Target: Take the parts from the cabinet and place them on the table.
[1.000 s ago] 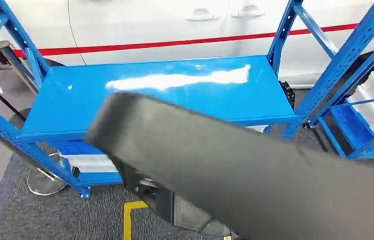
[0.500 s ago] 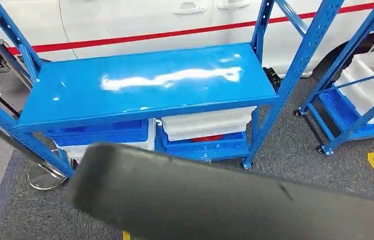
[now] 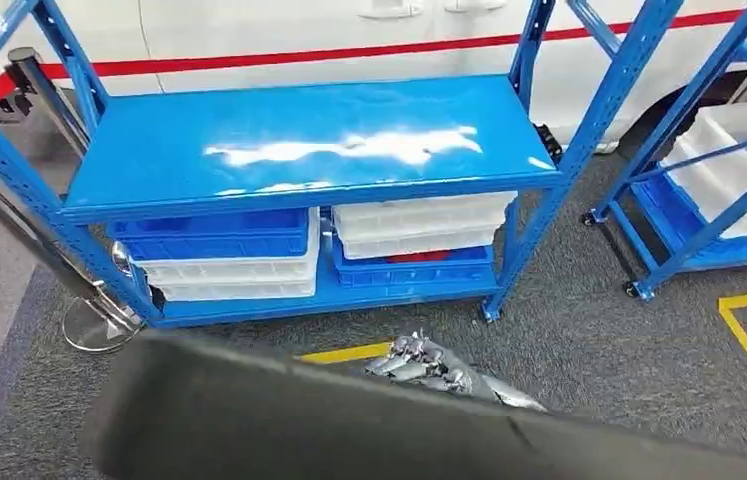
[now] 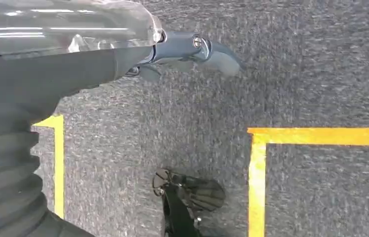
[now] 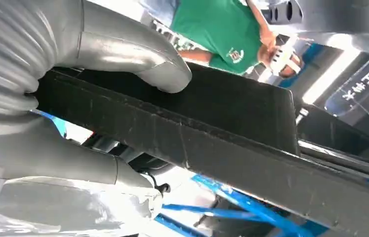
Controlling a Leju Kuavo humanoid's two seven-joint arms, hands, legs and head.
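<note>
Here the long black part is gripped by the right hand and carried low before the blue surface, presumably for setting down, while the left hand is kept empty with fingers apart.

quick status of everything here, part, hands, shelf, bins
black part: held in the right hand, off the shelf
right hand: thumb over the part, gripping it
left hand: holds nothing, hangs over the carpet
blue shelf: top bare, nothing on it
bins: stacked on the lower level, blue and white
</note>
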